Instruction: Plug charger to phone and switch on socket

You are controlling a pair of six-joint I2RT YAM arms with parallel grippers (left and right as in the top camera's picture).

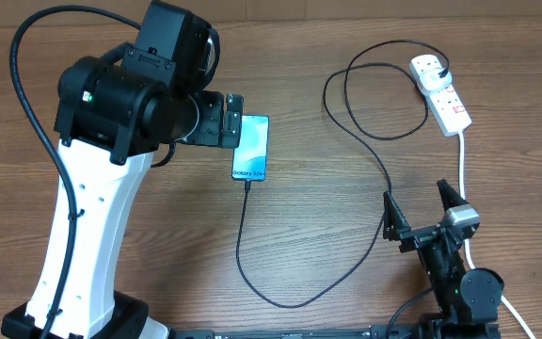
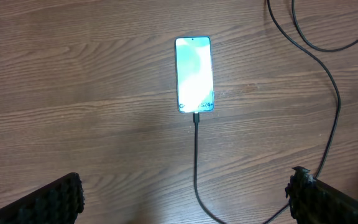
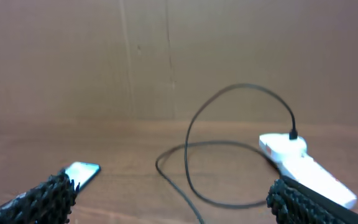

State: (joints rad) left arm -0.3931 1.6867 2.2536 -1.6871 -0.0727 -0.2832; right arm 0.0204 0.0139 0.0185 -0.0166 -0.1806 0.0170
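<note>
The phone (image 1: 251, 148) lies flat on the wooden table with its screen lit. The charger's black cable (image 1: 382, 175) has its tip in the phone's lower end, and its white adapter (image 1: 428, 66) sits in the far outlet of the socket (image 1: 450, 104). My left gripper (image 1: 232, 121) is open and empty, above the phone's upper left edge. In the left wrist view the phone (image 2: 194, 74) and cable (image 2: 196, 155) lie ahead of the open jaws (image 2: 185, 199). My right gripper (image 1: 418, 209) is open and empty, near the front edge. Its view shows the phone (image 3: 82, 172), cable (image 3: 191, 134) and socket (image 3: 309, 168) beyond the jaws (image 3: 173, 199).
The socket's thick white cord (image 1: 464, 174) runs toward the front, passing the right arm's base. The charger cable makes wide loops across the middle of the table (image 1: 280, 301). A brown wall (image 3: 166, 56) stands behind the table.
</note>
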